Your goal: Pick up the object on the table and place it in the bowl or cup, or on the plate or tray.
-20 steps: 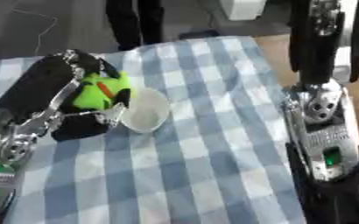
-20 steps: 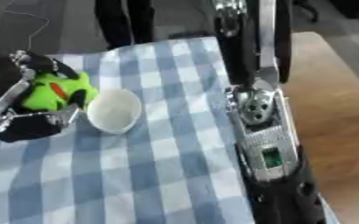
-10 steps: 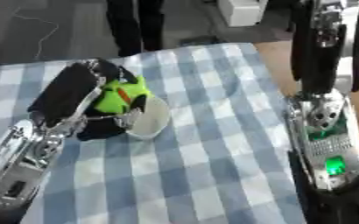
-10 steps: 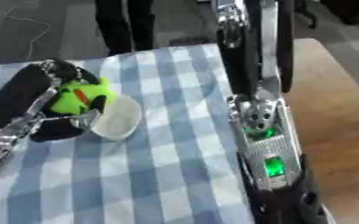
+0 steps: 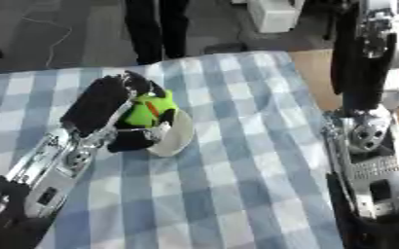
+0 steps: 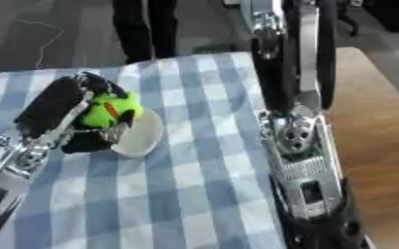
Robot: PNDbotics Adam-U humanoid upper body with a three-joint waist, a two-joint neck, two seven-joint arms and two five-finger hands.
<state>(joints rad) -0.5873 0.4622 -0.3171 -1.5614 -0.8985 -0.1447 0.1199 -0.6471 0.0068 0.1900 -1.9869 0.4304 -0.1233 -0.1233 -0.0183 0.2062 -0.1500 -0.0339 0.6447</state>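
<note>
A bright green object with an orange mark (image 5: 149, 112) sits in my left hand (image 5: 109, 109), whose black fingers curl round it. The hand holds it over the near-left rim of a small white bowl (image 5: 178, 137) on the blue-and-white checked cloth (image 5: 228, 185). The bowl looks tipped on its side, its inside partly hidden by the hand. My right arm (image 5: 369, 146) hangs along the right edge; its hand shows only in part.
The checked cloth covers the table, with bare wood (image 6: 382, 141) beyond its right edge. A person's dark legs (image 5: 156, 29) stand behind the far edge. A white box (image 5: 275, 14) lies on the floor at the back.
The whole picture has shifted, so the head has moved. My left hand has carried the green object a little further over the bowl, which now looks more tipped.
</note>
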